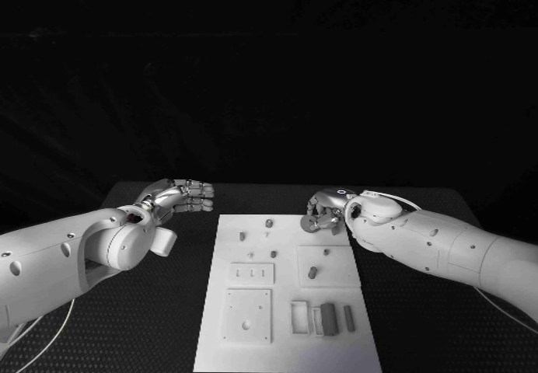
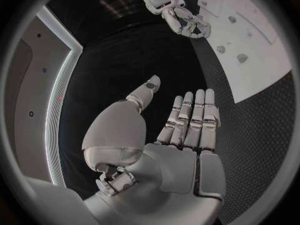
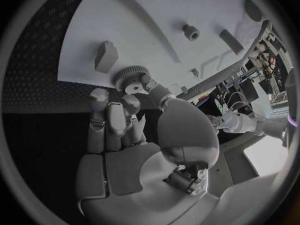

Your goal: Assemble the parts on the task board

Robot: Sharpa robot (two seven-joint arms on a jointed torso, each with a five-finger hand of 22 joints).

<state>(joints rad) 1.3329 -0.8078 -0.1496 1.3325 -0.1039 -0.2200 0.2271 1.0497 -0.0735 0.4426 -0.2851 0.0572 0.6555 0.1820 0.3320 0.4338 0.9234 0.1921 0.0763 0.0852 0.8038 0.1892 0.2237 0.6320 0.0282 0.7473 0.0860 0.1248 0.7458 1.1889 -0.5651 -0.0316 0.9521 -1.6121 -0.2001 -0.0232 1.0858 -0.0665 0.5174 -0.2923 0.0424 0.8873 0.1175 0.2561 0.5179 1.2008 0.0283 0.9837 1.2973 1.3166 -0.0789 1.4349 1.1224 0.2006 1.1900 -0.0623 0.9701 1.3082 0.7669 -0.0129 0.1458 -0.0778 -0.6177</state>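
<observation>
The white task board (image 1: 286, 342) lies in the middle of the black table. My right hand (image 1: 325, 210) hovers at the board's far right corner. It pinches a small toothed gear (image 3: 130, 79) between thumb and fingertips just above the board (image 3: 156, 20). A small block (image 3: 106, 56) and a round peg (image 3: 190, 32) stand on the board close to the gear. My left hand (image 1: 179, 194) hangs over the table left of the board's far corner, fingers straight, thumb apart, holding nothing; the left wrist view shows the left hand (image 2: 181, 125) the same way.
Several small pegs (image 1: 269, 224) stand on the board's far half. Two square plates (image 1: 246, 315) sit lower left, and open white trays and dark bars lying flat lower right. Black table (image 1: 426, 326) lies on both sides of the board.
</observation>
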